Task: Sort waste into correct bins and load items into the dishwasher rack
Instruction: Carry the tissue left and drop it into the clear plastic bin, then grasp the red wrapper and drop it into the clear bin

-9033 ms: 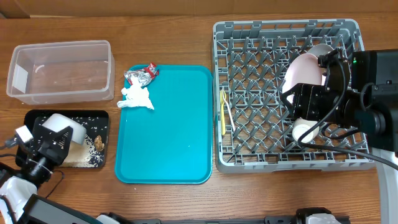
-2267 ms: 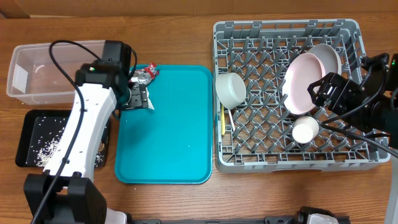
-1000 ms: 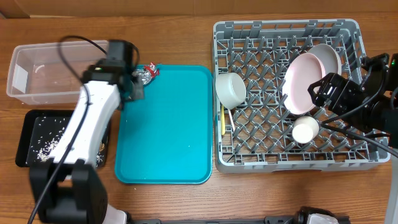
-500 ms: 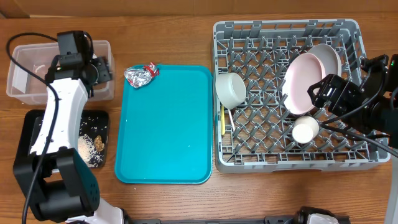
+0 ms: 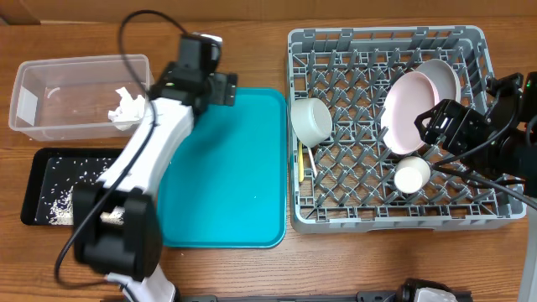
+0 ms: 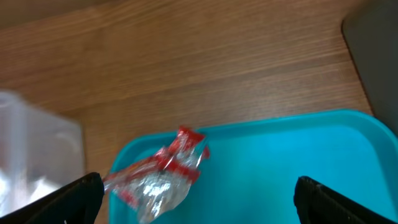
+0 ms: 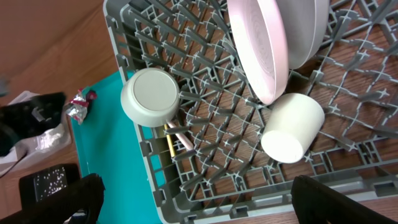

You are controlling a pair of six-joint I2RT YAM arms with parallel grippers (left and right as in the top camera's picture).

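i note the napkin [image 5: 126,105] now lies in the tub [image 5: 50,126], released. the left gripper [image 6: 199,190], jaws spread and empty, has swung over the wrapper [image 6: 158,180] on the tray [image 6: 298,149] corner, likely next. the right gripper [image 5: 431,126] is open, idle.

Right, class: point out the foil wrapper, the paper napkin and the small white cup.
foil wrapper [image 6: 158,180]: left wrist view, middle of its crumpled body.
paper napkin [image 5: 126,105]: overhead view, centre of the crumpled wad.
small white cup [image 7: 297,119]: right wrist view, on its side wall.
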